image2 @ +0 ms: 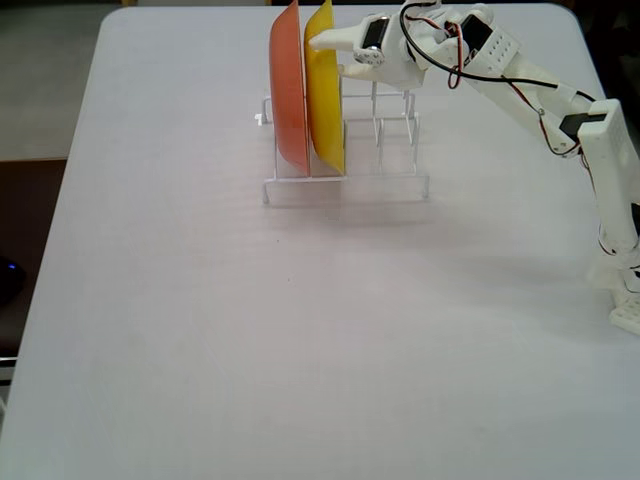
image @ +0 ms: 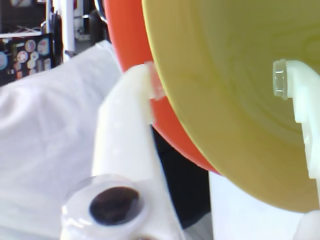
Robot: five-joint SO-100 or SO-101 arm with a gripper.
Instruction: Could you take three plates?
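A clear rack [image2: 345,185] stands on the white tabletop [image2: 250,330]. Two plates stand on edge in it, side by side at its left end in the fixed view. The orange plate [image2: 288,90] is on the outside, and the yellow plate [image2: 325,85] is just beside it.

The white arm [image2: 560,100] reaches in from the right. Its end effector [image2: 320,42] is at the top of the yellow plate. In the wrist view, one finger [image: 127,115] sits between the two plates and the other finger [image: 300,95] is on the yellow plate's [image: 235,90] near face. The fingers are closing on the yellow plate's rim.
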